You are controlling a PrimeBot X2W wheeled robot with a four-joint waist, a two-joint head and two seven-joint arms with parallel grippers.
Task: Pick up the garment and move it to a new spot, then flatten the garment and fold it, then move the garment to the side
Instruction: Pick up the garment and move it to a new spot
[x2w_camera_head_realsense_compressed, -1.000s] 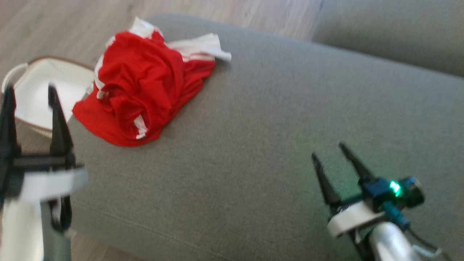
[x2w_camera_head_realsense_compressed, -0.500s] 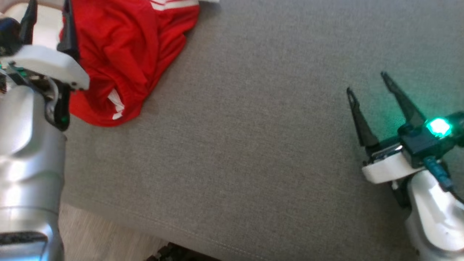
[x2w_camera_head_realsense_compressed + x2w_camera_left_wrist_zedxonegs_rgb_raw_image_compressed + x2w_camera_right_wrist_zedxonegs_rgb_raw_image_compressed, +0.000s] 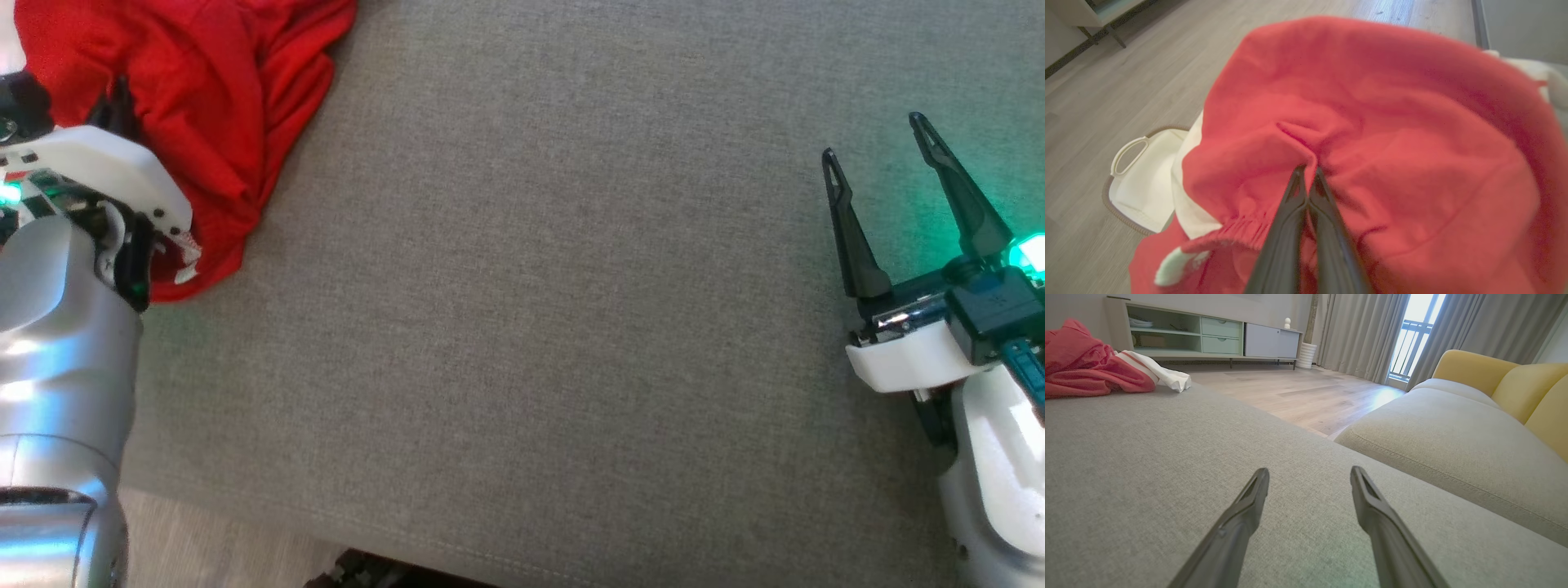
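Lying bunched at the far left end of the grey cushion [image 3: 531, 327], the red garment [image 3: 204, 98] with white trim is a crumpled heap, so you get no clear long axis from it. In the right wrist view a white-edged part trails off one side.

Your left gripper [image 3: 1306, 169] is on it, fingers drawn together with the tips pinching a raised fold just past the gathered elastic band. Judgement: pick-up step, grip looks made, lift not yet done.

The garment lies straight ahead of the left gripper. The right gripper [image 3: 872, 136] is well apart toward the cushion's other end, fingers spread, holding nothing, low over the fabric. Your left arm is plainly the nearer. Bare cushion between the arms looks the likely new spot, so carry rightward.

Surface: woven grey upholstery, soft, with a seam at the near edge.

Room:
- white basket [image 3: 1139, 183] on the wood floor [image 3: 1106, 81] beside the cushion
- low cabinet [image 3: 1208, 335]
- curtains [image 3: 1363, 330]
- yellow sofa back [image 3: 1474, 367]
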